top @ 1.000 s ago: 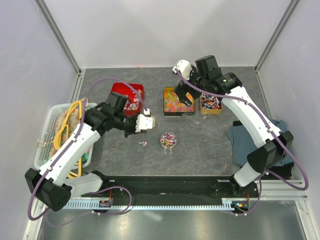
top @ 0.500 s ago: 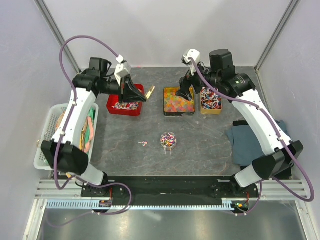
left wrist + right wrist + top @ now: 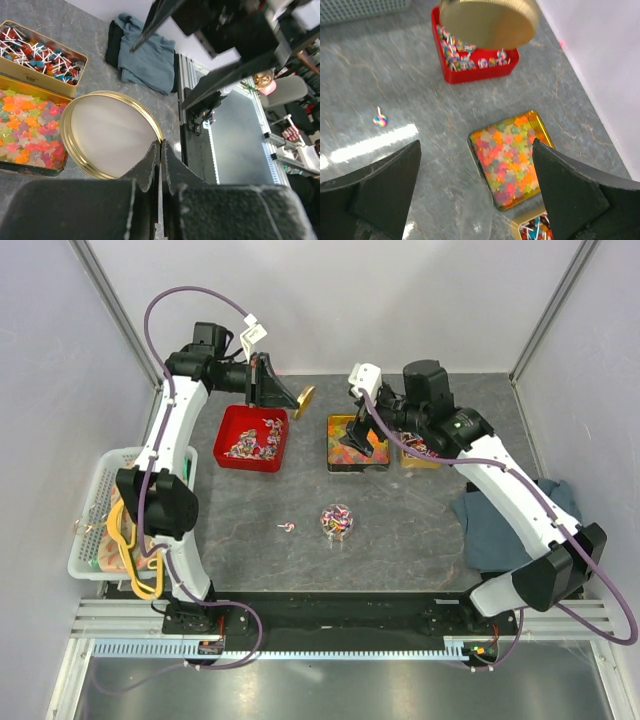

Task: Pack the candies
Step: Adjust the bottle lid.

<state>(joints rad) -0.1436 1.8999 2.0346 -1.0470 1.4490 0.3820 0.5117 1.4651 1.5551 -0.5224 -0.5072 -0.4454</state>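
L fingers pinch gold lid rim; R fingers spread above star-sweets tin.

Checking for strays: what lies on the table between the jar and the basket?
One loose candy, close to the jar, seen in the top view.

The table is dark grey with a marble pattern, the tray is red, and the candies in it are pink, purple and white. The lid and the tin are gold, its sweets orange, pink, yellow and green; the cloth is grey-blue.
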